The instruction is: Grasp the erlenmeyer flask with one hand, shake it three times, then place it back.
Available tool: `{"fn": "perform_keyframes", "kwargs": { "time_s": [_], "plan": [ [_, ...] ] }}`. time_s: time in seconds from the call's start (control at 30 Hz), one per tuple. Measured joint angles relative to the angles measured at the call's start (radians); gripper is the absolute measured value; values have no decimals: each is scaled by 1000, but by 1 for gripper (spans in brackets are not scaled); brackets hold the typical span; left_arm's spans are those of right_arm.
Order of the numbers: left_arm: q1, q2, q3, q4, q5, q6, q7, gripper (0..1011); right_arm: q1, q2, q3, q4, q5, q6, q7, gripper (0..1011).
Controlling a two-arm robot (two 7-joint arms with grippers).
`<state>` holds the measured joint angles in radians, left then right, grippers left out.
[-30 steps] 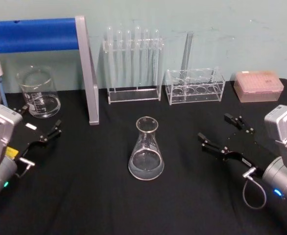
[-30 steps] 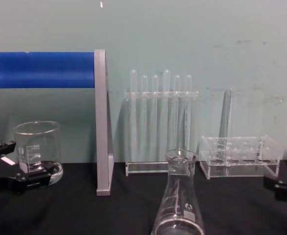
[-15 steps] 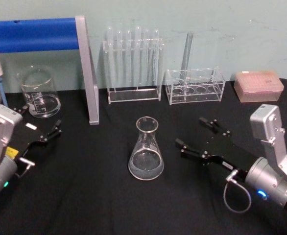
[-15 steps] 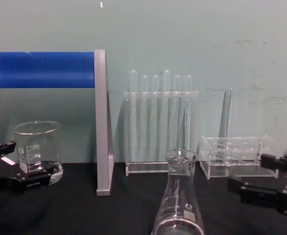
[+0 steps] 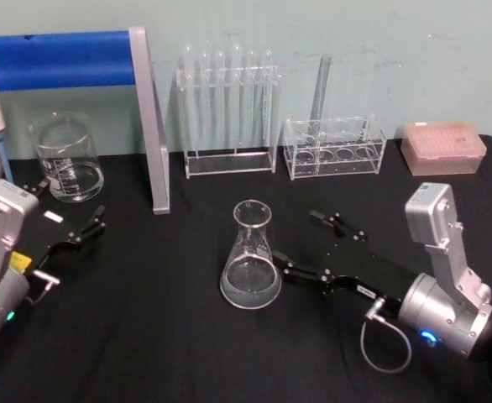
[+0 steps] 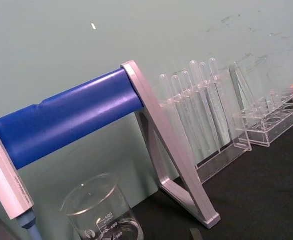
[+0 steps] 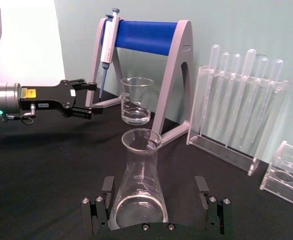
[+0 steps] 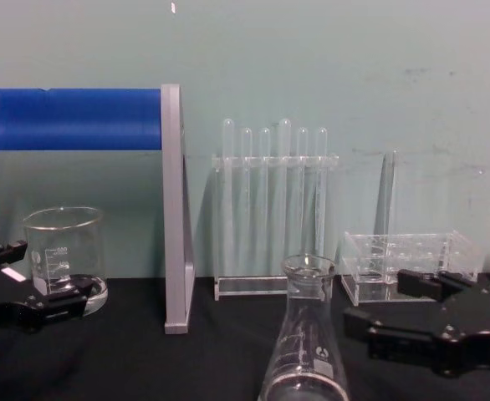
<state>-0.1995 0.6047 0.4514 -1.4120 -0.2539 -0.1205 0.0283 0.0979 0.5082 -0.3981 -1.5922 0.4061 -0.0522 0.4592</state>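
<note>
Head view: the erlenmeyer flask [image 5: 250,264] stands upright on the black tabletop [image 5: 145,344], near its centre, with a little clear liquid in the base. The right gripper [image 5: 296,239] reaches in from the robot's right with its fingers spread wide. The nearer fingertip lies just beside the flask; the farther one stands apart behind it. The left gripper [image 5: 68,201] rests at the left side of the tabletop, fingers spread, near the glass beaker [image 5: 65,159] and the blue pipette stand [image 5: 61,60]. A test tube rack [image 5: 227,109] stands against the wall behind the flask. Left wrist view: the beaker, the pipette stand and the test tube rack stand along the wall. Right wrist view: the flask stands between the right gripper's open fingers, closer to one finger than the other, and is not clamped. Chest view: the right gripper's fingers lie level with the neck and upper body of the flask, just to its right.
</note>
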Motion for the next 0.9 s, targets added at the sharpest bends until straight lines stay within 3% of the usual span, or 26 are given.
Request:
{"fn": "perform_keyframes", "kwargs": {
  "time_s": [0.9],
  "plan": [
    [0,0,0,0,0,0,0,1001,118,-129,-56,139,-61,17,20,1003]
  ]
}}
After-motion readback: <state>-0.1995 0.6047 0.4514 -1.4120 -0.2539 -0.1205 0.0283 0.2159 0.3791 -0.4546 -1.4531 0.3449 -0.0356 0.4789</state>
